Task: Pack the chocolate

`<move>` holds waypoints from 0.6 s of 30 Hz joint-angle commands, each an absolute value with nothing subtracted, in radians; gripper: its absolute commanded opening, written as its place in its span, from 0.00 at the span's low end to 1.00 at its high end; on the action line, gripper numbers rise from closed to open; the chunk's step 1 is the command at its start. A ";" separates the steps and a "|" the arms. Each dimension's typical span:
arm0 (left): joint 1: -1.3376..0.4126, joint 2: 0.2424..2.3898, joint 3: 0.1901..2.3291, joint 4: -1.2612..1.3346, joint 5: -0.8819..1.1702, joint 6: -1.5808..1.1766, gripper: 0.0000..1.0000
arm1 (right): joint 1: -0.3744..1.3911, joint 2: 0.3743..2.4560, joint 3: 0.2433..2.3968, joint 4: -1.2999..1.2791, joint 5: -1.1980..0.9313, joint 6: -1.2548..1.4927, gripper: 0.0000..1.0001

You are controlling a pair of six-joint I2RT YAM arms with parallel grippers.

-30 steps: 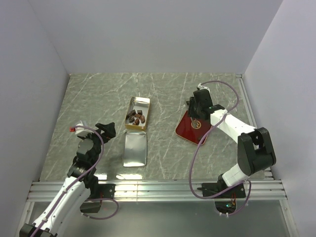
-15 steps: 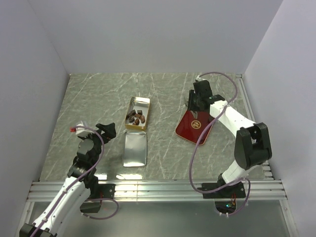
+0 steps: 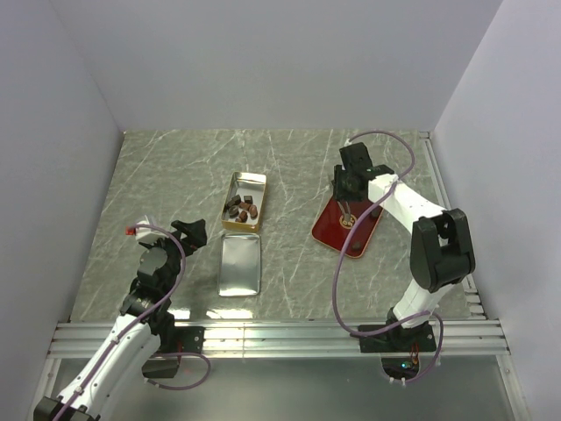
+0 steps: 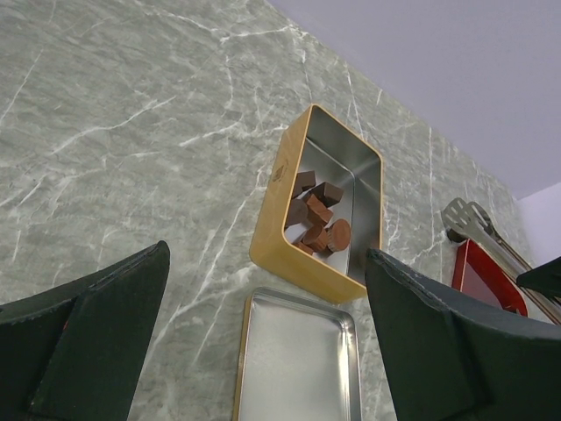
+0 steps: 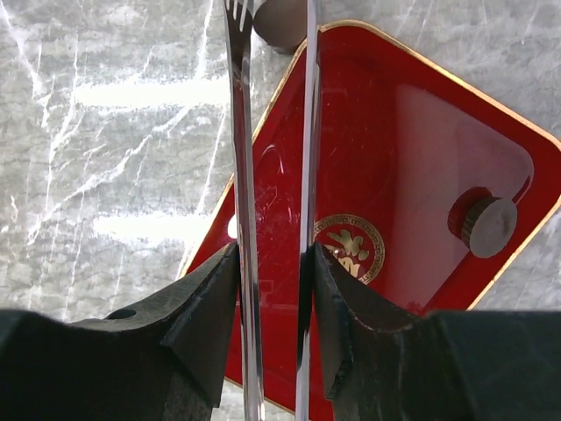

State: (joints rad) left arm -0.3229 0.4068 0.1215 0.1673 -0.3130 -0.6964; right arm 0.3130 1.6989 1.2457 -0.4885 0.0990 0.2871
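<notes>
Several brown chocolate chunks (image 4: 316, 214) lie in the open gold tin (image 3: 244, 202), which also shows in the left wrist view (image 4: 279, 235). One round brown chocolate piece (image 5: 489, 224) lies on the red tray (image 5: 412, 158), near its right corner. My right gripper (image 5: 276, 263) is shut on metal tongs (image 5: 238, 132) and holds them over the tray's left part, tips pointing past its far edge. In the top view the right gripper (image 3: 350, 186) is above the tray (image 3: 337, 232). My left gripper (image 4: 267, 256) is open and empty, near the tin's front left (image 3: 188, 233).
The tin's silver lid (image 3: 239, 266) lies inside up on the marble table, just in front of the tin; it also shows in the left wrist view (image 4: 296, 364). White walls close in the table on the left, back and right.
My right gripper with the tongs has shifted a little toward the far edge of the red tray and its forearm has swung. The left arm, tin and lid have not moved.
</notes>
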 commanded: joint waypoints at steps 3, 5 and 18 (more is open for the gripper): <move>-0.333 0.388 0.120 0.181 -0.331 -0.701 0.99 | 0.302 1.640 1.308 -0.541 0.087 0.261 0.45; -0.336 0.387 0.120 0.179 -0.333 -0.701 0.99 | 0.302 1.643 1.325 -0.561 0.086 0.250 0.45; -0.345 0.374 0.120 0.173 -0.342 -0.701 0.99 | 0.302 1.706 1.387 -0.646 0.057 0.209 0.45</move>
State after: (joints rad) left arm -0.3393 0.3874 0.1181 0.1524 -0.3275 -0.6964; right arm 0.3096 1.6970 1.3254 -0.6197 0.0601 0.2340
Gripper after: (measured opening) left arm 0.995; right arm 0.453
